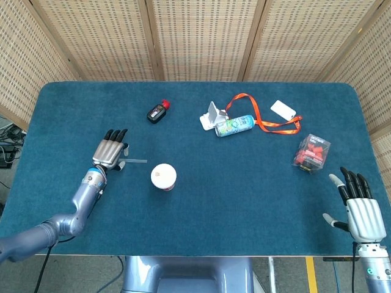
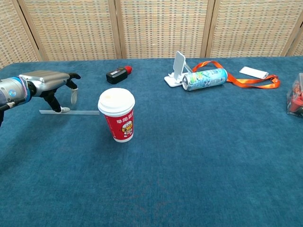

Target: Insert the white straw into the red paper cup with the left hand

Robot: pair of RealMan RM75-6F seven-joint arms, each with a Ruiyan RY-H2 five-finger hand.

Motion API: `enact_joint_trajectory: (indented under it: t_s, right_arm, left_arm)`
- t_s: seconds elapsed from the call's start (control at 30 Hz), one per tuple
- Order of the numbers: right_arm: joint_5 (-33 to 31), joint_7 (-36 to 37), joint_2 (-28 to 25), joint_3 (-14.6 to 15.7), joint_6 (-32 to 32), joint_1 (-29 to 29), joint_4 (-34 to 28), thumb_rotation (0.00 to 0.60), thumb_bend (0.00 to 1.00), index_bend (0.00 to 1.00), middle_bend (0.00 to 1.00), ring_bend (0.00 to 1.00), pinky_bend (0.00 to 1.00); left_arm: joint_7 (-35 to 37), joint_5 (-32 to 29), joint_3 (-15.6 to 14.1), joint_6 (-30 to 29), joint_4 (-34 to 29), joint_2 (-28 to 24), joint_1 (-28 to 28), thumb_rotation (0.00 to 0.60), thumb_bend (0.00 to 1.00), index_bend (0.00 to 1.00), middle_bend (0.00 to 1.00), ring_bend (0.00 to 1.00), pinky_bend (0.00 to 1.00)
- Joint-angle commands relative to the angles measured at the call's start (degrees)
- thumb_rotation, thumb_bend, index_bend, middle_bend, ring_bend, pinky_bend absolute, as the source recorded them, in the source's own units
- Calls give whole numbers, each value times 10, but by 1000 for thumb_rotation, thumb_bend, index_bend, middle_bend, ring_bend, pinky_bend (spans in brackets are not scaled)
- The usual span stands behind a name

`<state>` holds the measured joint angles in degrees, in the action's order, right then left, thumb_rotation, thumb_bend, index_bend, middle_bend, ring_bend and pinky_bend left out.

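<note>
The white straw [image 1: 135,161] [image 2: 83,112] lies flat on the blue table, just left of the red paper cup [image 1: 164,176] [image 2: 117,115], which stands upright with a white lid. My left hand [image 1: 110,152] [image 2: 49,84] hovers over the straw's left end, fingers pointing forward, with the thumb tip at the straw; it holds nothing. My right hand [image 1: 360,207] hovers open at the near right corner, seen only in the head view.
A black bottle with a red cap [image 1: 157,111] lies at the back left. A white phone stand [image 1: 211,116], a lying can [image 1: 234,125], an orange lanyard with a card [image 1: 278,119] and a clear box of red pieces [image 1: 311,152] occupy the right half.
</note>
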<state>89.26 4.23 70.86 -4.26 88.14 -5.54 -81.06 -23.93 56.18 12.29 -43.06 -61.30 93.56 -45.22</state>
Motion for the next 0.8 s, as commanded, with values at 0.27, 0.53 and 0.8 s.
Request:
enact_joint_trajectory:
  t_s: [0.27, 0.53, 0.8]
  right_arm:
    - [3, 2, -1, 0, 5, 0, -2, 600, 60, 181, 0, 0, 0]
    - [2, 6, -2, -1, 6, 1, -2, 600, 59, 181, 0, 0, 0]
    - [1, 9, -2, -2, 5, 0, 0, 600, 59, 181, 0, 0, 0]
  left_arm:
    - [-3, -7, -9, 7, 21, 11, -11, 600, 340, 496, 0, 0, 0]
    - [-13, -19, -11, 12, 37, 28, -23, 600, 340, 504, 0, 0, 0]
    - [-24, -27, -14, 13, 50, 40, -32, 600, 340, 527, 0, 0, 0]
